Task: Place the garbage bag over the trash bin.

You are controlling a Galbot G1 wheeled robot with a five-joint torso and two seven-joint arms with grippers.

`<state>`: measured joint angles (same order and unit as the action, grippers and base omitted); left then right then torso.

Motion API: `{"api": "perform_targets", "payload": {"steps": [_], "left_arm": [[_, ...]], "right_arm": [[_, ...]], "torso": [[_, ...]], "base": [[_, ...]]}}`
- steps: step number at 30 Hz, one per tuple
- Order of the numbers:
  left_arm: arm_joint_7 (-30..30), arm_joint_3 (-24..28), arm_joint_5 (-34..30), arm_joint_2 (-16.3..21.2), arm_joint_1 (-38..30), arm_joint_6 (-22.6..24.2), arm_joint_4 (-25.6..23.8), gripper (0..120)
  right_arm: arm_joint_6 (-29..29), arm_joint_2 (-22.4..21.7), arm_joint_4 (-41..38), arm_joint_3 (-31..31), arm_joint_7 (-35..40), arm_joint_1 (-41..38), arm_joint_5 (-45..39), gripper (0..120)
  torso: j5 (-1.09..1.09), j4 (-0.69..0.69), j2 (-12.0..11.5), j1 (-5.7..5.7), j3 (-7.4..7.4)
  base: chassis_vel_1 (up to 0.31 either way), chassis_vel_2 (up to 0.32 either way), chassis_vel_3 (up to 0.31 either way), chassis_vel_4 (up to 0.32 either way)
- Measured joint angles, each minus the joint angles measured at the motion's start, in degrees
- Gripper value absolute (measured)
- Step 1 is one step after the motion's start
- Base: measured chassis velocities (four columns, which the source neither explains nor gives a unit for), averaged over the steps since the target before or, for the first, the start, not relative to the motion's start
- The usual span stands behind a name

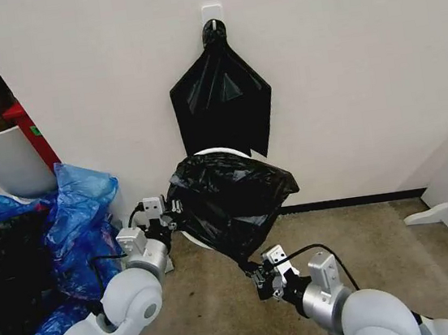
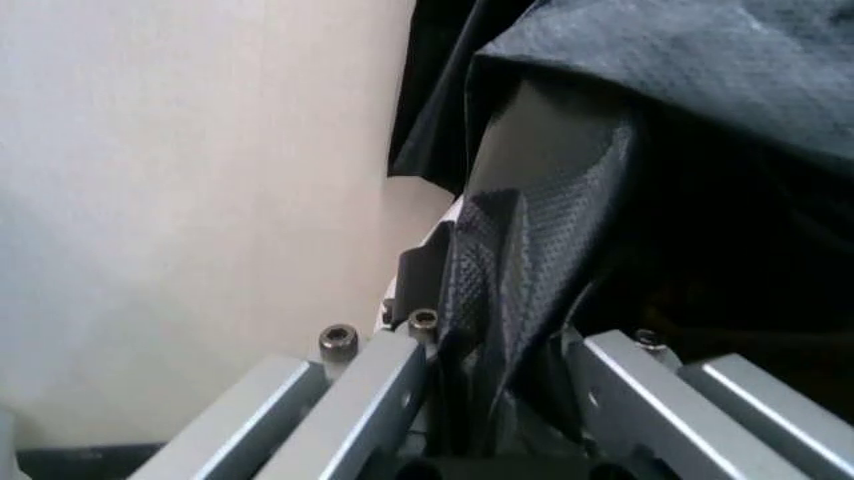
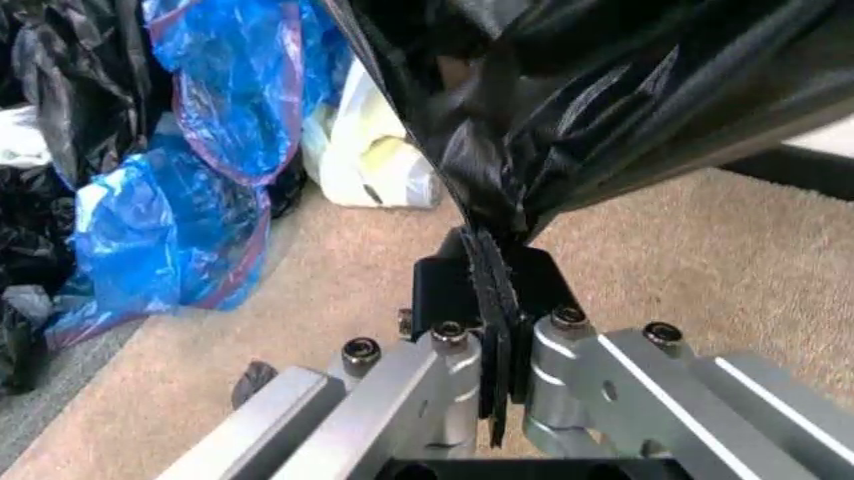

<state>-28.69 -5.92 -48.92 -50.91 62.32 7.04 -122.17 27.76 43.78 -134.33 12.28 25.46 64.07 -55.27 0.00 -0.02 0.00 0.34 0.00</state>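
Right gripper (image 1: 261, 280) was low and near, its jaws pinched tight on a gathered fold of the thin glossy black garbage bag (image 1: 232, 201); in the right wrist view the film (image 3: 561, 110) ran down into a thin pleat squeezed between the two black pads (image 3: 514, 290). Left gripper (image 1: 167, 213) was up at the bag's left edge, jaws closed on a bunched strip of plastic (the left wrist view showed the black film (image 2: 534, 300) wedged between the silver fingers (image 2: 387, 390)). Between the two, the bag hung stretched and draped across the mouth of the small round white plastic trash bin (image 1: 216, 152), with just an arc of white rim peeking out at the far side and a sliver at the left. The bin sat at the foot of the pale wall (image 1: 357, 53). On that wall, above, a second black bag (image 1: 222, 102) hung from a white hook (image 1: 212, 14). Off to the left lay a heap of blue translucent plastic bags (image 1: 76, 226), and beyond them a big white planter pot (image 1: 2, 162). Tan carpet (image 1: 364, 240) underneath.
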Motion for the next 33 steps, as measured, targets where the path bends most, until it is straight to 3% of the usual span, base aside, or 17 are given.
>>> {"api": "perform_targets", "payload": {"steps": [6, 9, 14, 18, 27, 33], "left_arm": [[1.05, -0.04, 1.72, -0.26, -0.24, -0.18, 1.28, 1], [1.09, 0.02, 1.88, -0.53, -0.58, -0.27, 1.86, 1], [1.16, 0.31, 2.56, -1.5, -1.78, -0.43, 3.97, 1], [1.35, 0.54, 3.39, -1.87, -2.04, -0.56, 4.76, 1], [2.98, 1.89, 8.2, -2.22, -2.39, -1.14, 5.64, 1], [4.24, 2.39, 11.24, -1.82, -2.08, -1.78, 5.47, 1]], "right_arm": [[0.53, -0.27, -2.94, -1.0, 2.87, 0.12, -0.44, 1], [0.69, -1.34, -4.68, -2.04, 3.16, 0.26, -0.69, 10], [0.78, -5.07, -8.73, -6.36, 4.15, 1.62, -1.53, 31], [0.78, -6.49, -8.9, -8.75, 4.99, 1.82, -2.85, 41], [4.57, -9.55, -9.15, -20.48, 3.82, -2.35, -8.16, 76], [7.21, -10.04, -9.13, -19.61, 3.45, -2.95, -8.74, 98]], "torso": [[0.0, 0.01, 0.0, 0.0, 0.0], [-0.01, 0.01, 0.0, 0.0, 0.0], [0.0, 0.0, 0.0, 0.0, 0.0], [0.01, 0.0, 0.0, 0.0, 0.0], [-0.01, 0.0, 0.0, 0.0, 0.01], [0.0, -0.01, 0.0, 0.0, 0.01]], "base": [[0.0, 0.0, 0.0, 0.0], [0.0, 0.0, 0.0, 0.0], [0.0, 0.0, 0.0, 0.0], [0.0, 0.0, 0.0, 0.0], [0.0, 0.0, 0.0, 0.0], [0.0, 0.0, 0.0, 0.0]]}}
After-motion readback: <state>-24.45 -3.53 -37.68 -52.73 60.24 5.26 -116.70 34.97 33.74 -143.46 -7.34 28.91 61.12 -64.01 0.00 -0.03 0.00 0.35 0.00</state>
